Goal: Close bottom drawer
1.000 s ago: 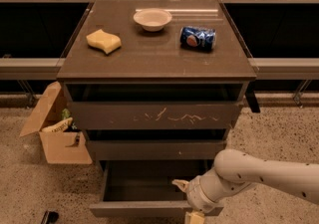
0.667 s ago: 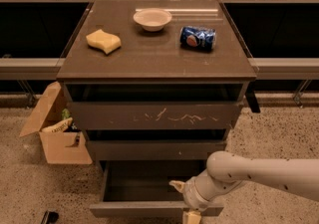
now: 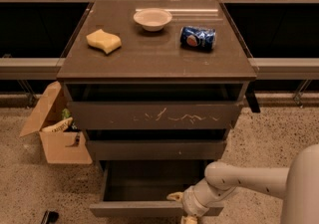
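Note:
The bottom drawer (image 3: 134, 209) is the lowest of three dark grey-brown drawers and stands pulled well out, its shallow dark box showing empty. My gripper (image 3: 181, 208) is at the right half of the drawer's front panel, on its top edge. It is open: one pale fingertip (image 3: 174, 196) is above the drawer's front edge and the other (image 3: 188, 219) in front of the panel. My white arm (image 3: 239, 180) reaches in from the lower right.
The scratched top drawer (image 3: 154, 115) and the plain middle drawer (image 3: 154, 149) each stand slightly out. On the cabinet top lie a yellow sponge (image 3: 103, 41), a white bowl (image 3: 152, 19) and a blue can (image 3: 198, 38). An open cardboard box (image 3: 60, 138) stands on the floor at the left.
My arm and gripper have shifted a little left and lower onto the bottom drawer's front edge. The drawer itself has not visibly moved.

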`<state>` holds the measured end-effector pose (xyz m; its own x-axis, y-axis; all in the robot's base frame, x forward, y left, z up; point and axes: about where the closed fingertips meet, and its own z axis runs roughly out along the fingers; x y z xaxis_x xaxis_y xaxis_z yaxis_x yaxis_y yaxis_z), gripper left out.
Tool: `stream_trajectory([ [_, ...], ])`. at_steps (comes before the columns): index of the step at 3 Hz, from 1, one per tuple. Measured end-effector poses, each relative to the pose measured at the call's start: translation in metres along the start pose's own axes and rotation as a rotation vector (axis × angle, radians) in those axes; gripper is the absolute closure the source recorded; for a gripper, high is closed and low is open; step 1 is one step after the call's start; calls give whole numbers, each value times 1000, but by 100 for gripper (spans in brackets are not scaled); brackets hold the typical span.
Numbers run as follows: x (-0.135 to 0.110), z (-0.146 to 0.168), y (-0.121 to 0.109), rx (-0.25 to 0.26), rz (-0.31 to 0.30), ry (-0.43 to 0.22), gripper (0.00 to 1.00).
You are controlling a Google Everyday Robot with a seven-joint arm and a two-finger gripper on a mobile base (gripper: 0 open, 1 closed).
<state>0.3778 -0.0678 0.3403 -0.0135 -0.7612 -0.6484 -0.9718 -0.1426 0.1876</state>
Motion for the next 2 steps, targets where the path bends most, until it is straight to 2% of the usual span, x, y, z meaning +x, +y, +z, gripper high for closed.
stream_trajectory([
  [1,31,31,-6,-21,42,-16,38],
  [2,58,55,-14,-24,95,13,62],
])
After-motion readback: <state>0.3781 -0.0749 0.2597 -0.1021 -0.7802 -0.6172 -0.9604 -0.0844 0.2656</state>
